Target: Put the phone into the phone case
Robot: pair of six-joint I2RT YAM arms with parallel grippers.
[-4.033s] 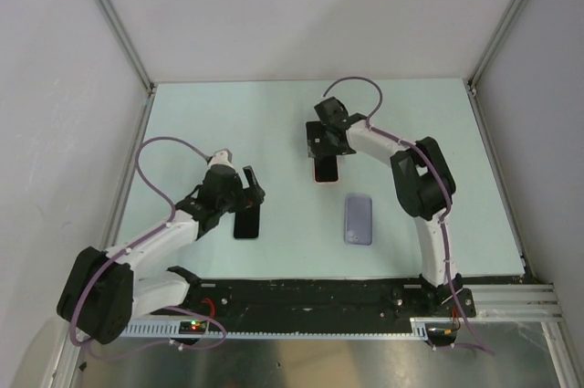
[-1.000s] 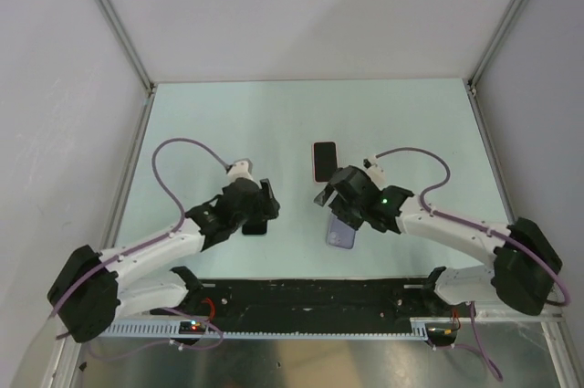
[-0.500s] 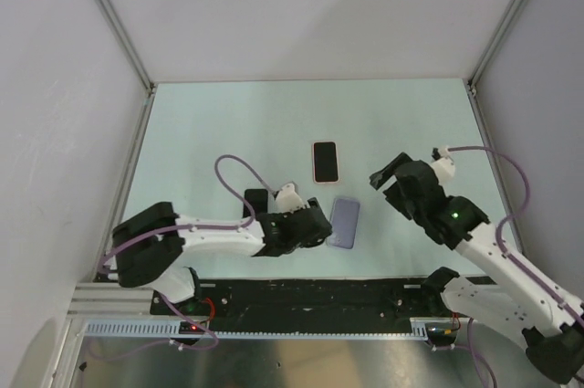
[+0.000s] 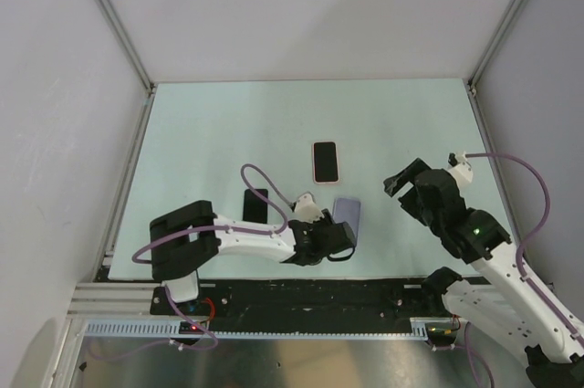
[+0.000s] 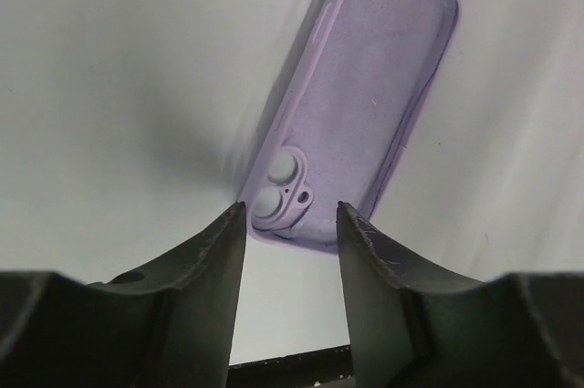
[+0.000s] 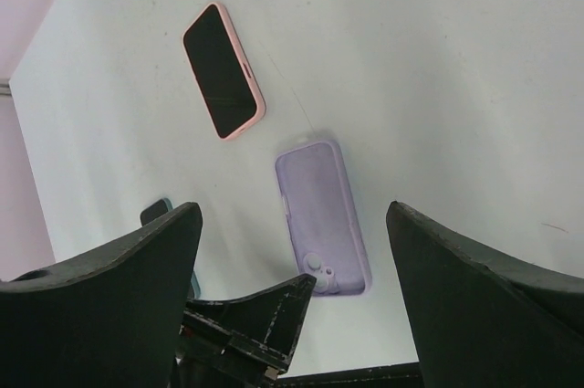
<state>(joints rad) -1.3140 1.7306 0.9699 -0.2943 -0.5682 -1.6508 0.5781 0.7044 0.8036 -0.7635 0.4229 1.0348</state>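
Top: your left gripper sits at the near end of the lilac soft-rubber phone case, nearer it than the right gripper. The pink-rimmed dark-screened phone lies just beyond, apart.
Left wrist: jaws apart, case's camera end just ahead of the tips, long axis running away, tilted right.
Right wrist: jaws wide apart, empty; phone far-left of case.

The top camera is looking down over the whole desk. The left wrist camera is peering closely at the lilac case; the right wrist camera is sharing it from farther off.
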